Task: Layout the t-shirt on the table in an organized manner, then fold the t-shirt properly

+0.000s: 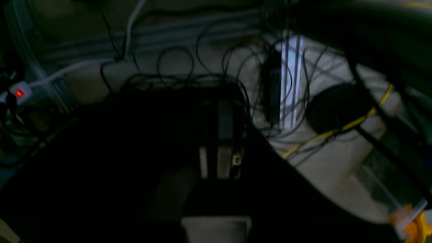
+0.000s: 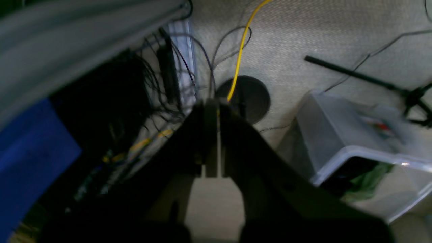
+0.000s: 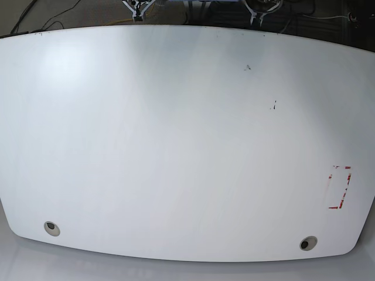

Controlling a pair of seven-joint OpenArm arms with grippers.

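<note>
2 grey grommets (image 3: 52,228) mark the white table (image 3: 176,134); right gripper (image 2: 212,141) closed, left gripper (image 1: 219,148) closed.

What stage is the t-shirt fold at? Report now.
Nothing looks done. The table shows only its grommets and red tape outline; no t-shirt is visible. Both wrist views face floor cables below the table; the right gripper looks shut, holding nothing. Laying out and folding remain.
</note>
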